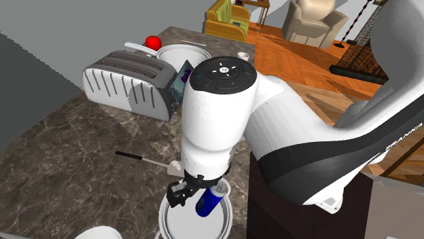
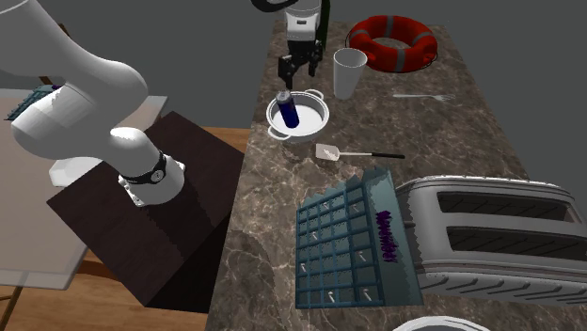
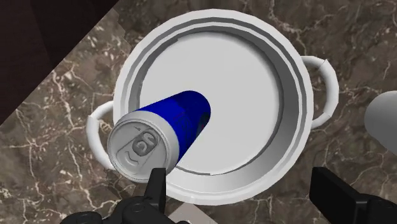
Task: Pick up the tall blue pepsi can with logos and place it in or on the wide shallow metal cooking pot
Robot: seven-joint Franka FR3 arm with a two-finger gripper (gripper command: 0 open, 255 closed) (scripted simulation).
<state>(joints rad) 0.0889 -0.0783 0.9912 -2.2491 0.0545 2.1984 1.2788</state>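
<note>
The blue can [image 3: 168,127] with a silver top stands inside the wide shallow white pot [image 3: 289,70], near the rim on the side of one loop handle. My gripper [image 3: 245,191] hovers just above it, open. One finger [image 3: 154,188] is close by the can's top; the other is far off, so nothing is clasped. In the shoulder view the can [image 1: 207,201] sits in the pot [image 1: 197,225] right under my gripper [image 1: 192,192]. From the second exterior view, the gripper [image 2: 299,68] hangs over the can [image 2: 287,110] and pot [image 2: 317,124].
On the dark marble counter lie a spatula [image 2: 362,153], a blue grid rack [image 2: 353,240], a toaster [image 2: 489,235], a white cup [image 2: 348,70] beside the pot, a fork [image 2: 423,96] and a red life ring [image 2: 390,42]. The counter edge runs close to the pot.
</note>
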